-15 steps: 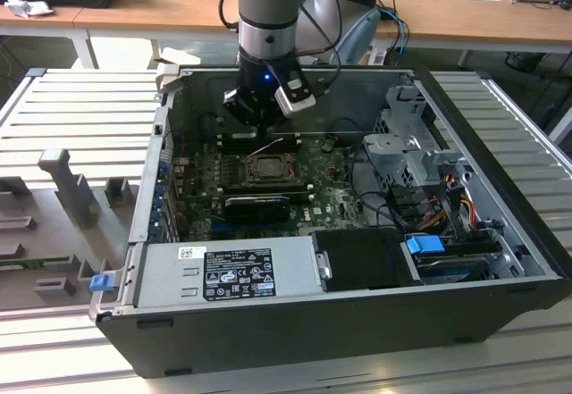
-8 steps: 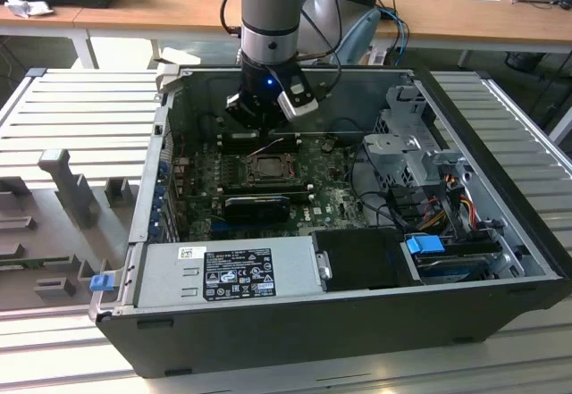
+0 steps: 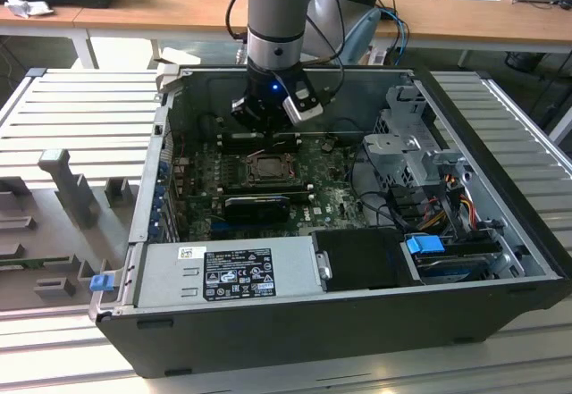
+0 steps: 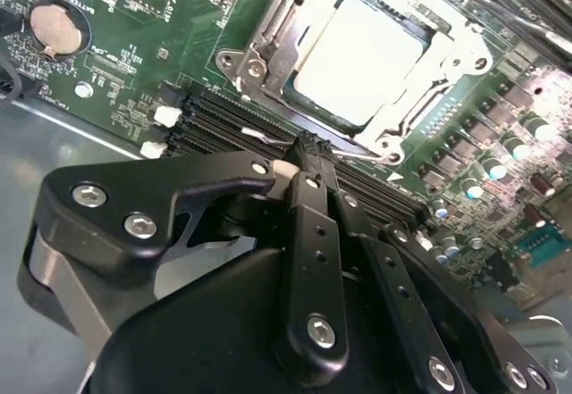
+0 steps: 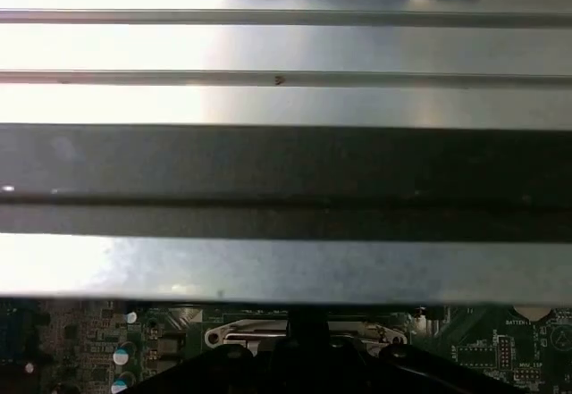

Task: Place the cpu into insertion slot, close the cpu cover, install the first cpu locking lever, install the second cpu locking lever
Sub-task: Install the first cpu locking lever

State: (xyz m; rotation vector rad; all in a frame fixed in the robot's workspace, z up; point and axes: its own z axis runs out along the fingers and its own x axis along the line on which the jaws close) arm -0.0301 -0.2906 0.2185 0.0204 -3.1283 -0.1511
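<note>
- Exterior view: an open black metal computer case [image 3: 295, 322] lies on a ribbed silver metal surface [image 3: 80, 108], with wooden desks [image 3: 161, 5] behind it. One robot arm reaches down into the case; its black end effector [image 3: 268, 119] hangs just above the black memory slots beside the square dark insertion slot with a silver rim [image 3: 266, 167] on the green circuit board [image 3: 331, 199]. A white-and-black label [image 3: 238, 272] sits on the grey power supply box; its print is too small to tell.
- Second wrist view: the end effector [image 4: 308, 148] has its fingers pressed together, holding nothing. The pale silvery-beige square cpu [image 4: 357, 59] lies seated in the insertion slot [image 4: 268, 32], beneath the thin silver-grey metal cpu cover [image 4: 465, 54]. One round coin battery [image 4: 55, 28] sits on the board.
- First wrist view: ribbed metal panels [image 5: 286, 99] above a strip of green board [image 5: 80, 340].
</note>
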